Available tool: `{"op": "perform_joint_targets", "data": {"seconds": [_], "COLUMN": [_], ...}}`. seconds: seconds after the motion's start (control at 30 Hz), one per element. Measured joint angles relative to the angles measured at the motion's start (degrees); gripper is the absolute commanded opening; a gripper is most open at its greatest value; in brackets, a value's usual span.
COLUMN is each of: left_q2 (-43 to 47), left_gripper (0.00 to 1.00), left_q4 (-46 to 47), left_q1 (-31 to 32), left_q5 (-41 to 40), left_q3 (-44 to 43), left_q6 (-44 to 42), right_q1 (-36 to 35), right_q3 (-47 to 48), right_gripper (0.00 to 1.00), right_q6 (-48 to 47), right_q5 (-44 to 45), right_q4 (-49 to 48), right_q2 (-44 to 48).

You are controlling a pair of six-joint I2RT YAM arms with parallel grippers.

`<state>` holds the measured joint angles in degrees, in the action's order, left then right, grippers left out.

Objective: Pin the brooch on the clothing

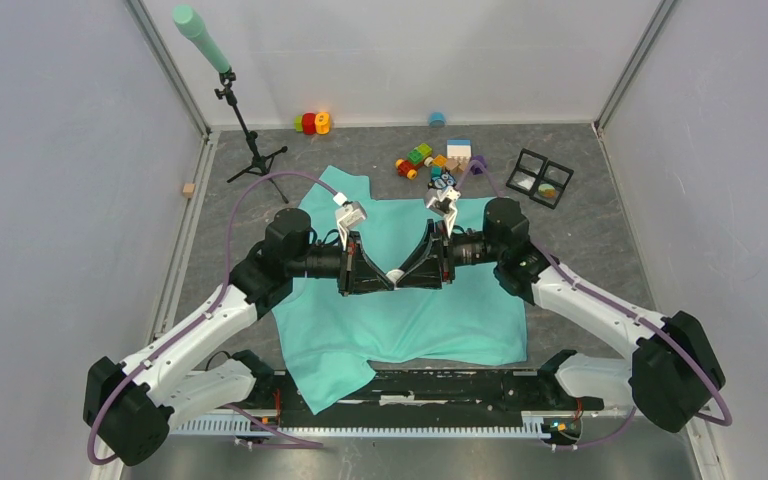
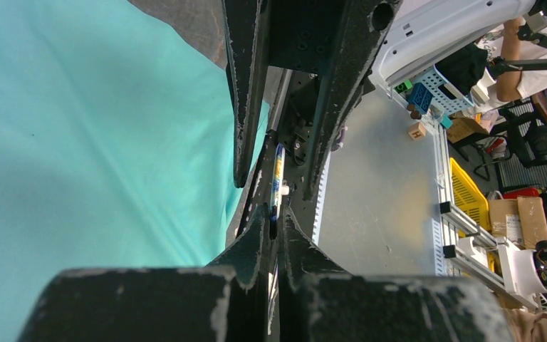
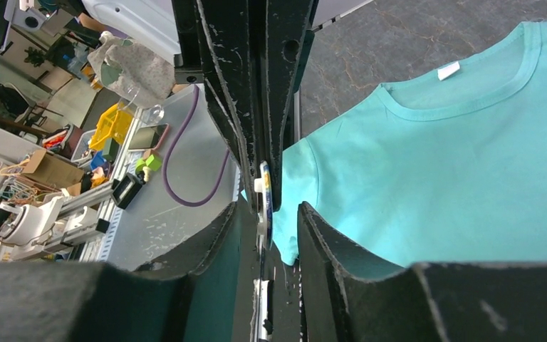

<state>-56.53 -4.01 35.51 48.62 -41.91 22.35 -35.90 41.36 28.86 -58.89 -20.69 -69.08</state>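
The mint-green T-shirt [image 1: 430,320] lies flat on the table under both arms; it also shows in the left wrist view [image 2: 78,142] and, with its collar, in the right wrist view [image 3: 456,164]. The brooch [image 1: 396,274] is a small flat disc held above the shirt's middle, seen edge-on in both wrist views [image 2: 278,174] [image 3: 263,196]. My left gripper [image 1: 385,278] [image 2: 278,217] is shut on the brooch. My right gripper [image 1: 407,277] [image 3: 271,208] faces it tip to tip. It is open, with its fingers on either side of the brooch's edge.
Toy blocks [image 1: 430,160] and a black four-compartment tray [image 1: 541,178] sit behind the shirt at the back right. A tripod [image 1: 250,150] with a mint-green tube stands at the back left, with a small wooden block [image 1: 189,189] beside the wall. A slotted rail [image 1: 390,425] runs along the near edge.
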Motion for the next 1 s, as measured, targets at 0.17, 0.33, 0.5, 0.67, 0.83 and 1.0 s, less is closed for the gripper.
{"op": "perform_joint_targets", "data": {"seconds": [0.17,0.33,0.5,0.67,0.83,1.0], "left_q2": [0.00,0.00,-0.09,-0.15,-0.48,-0.92], "left_gripper": [0.02,0.02,0.02,0.02,0.02,0.02], "left_q4": [0.00,-0.17,-0.81,-2.16,-3.41,-3.61], "left_q1": [-0.02,-0.07,-0.46,-0.63,-0.68,-0.68], "left_q5": [-0.07,-0.50,-1.33,-2.38,-3.56,-3.72], "left_q3": [0.00,0.76,1.55,2.03,2.03,2.23], "left_q6": [0.00,-0.02,-0.02,-0.02,-0.04,-0.02], "right_q1": [-0.07,-0.11,-0.37,-0.85,-1.25,-1.57], "right_q3": [0.00,0.48,2.36,4.13,5.77,6.14], "right_gripper": [0.11,0.00,0.00,0.00,0.03,0.17], "right_q6": [0.04,-0.57,-2.43,-4.83,-7.37,-8.70], "right_q5": [0.24,0.37,0.79,1.60,3.04,3.87], "right_q4": [0.09,2.10,6.01,10.19,14.27,16.11], "right_q2": [-0.59,-1.66,-3.91,-5.75,-6.82,-7.06]}}
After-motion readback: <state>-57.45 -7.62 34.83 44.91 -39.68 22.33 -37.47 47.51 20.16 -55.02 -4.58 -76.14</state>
